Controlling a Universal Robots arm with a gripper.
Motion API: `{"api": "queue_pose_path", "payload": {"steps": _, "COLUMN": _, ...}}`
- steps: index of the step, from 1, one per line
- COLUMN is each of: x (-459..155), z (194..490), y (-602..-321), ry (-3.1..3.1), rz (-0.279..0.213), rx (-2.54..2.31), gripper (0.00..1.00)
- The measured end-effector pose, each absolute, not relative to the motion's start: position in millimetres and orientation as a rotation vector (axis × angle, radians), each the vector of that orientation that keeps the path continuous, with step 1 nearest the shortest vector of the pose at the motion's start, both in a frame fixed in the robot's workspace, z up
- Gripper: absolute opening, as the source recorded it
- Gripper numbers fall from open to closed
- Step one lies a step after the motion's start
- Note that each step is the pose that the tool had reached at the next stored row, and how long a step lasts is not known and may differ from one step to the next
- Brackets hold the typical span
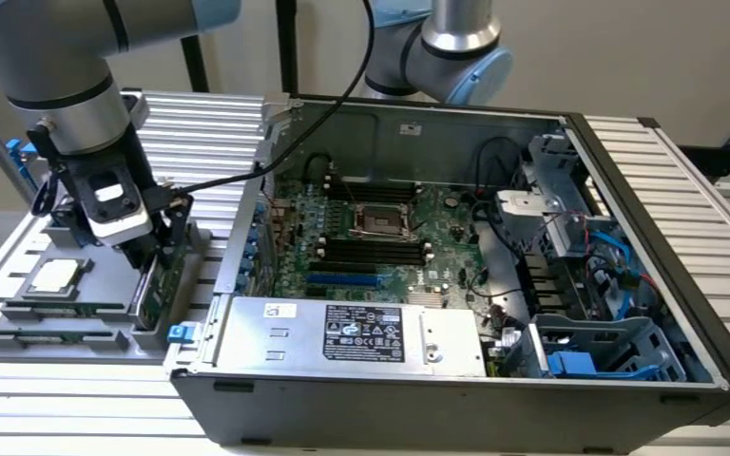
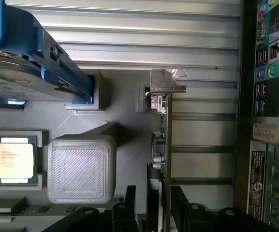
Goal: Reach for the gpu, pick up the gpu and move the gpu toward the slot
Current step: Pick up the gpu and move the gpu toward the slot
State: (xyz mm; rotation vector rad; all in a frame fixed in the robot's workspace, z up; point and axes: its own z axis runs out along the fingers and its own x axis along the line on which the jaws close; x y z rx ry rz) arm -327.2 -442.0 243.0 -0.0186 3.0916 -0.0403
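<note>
Black fingers of the gripper (image 2: 153, 212) stand wide apart, one on each side of the gpu (image 2: 164, 130). The green card stands on its edge in the gray tray (image 2: 124, 116), at the exterior view's left of the computer case (image 1: 467, 410).

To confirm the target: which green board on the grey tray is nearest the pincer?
The gpu: it stands on edge, with a silver bracket at one end, straddled by the open pincer. The memory sticks stand on edge too, farther off.
</note>
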Motion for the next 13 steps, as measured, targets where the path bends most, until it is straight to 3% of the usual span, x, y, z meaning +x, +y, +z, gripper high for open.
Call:
{"api": "queue_pose_path", "payload": {"steps": 4, "x": -327.2, "z": 242.4, "y": -441.5, "ry": 3.092, "rz": -0.048, "rx": -0.019, "gripper": 0.42}}
{"api": "queue_pose_path", "payload": {"steps": 6, "x": -327.2, "z": 242.3, "y": -441.4, "ry": 3.092, "rz": -0.049, "rx": -0.019, "gripper": 0.4}}
{"api": "queue_pose_path", "payload": {"steps": 7, "x": -327.1, "z": 242.3, "y": -441.4, "ry": 3.092, "rz": -0.049, "rx": -0.019, "gripper": 0.33}}
{"api": "queue_pose_path", "payload": {"steps": 13, "x": -326.0, "z": 242.3, "y": -441.4, "ry": 3.092, "rz": -0.049, "rx": -0.019, "gripper": 0.31}}
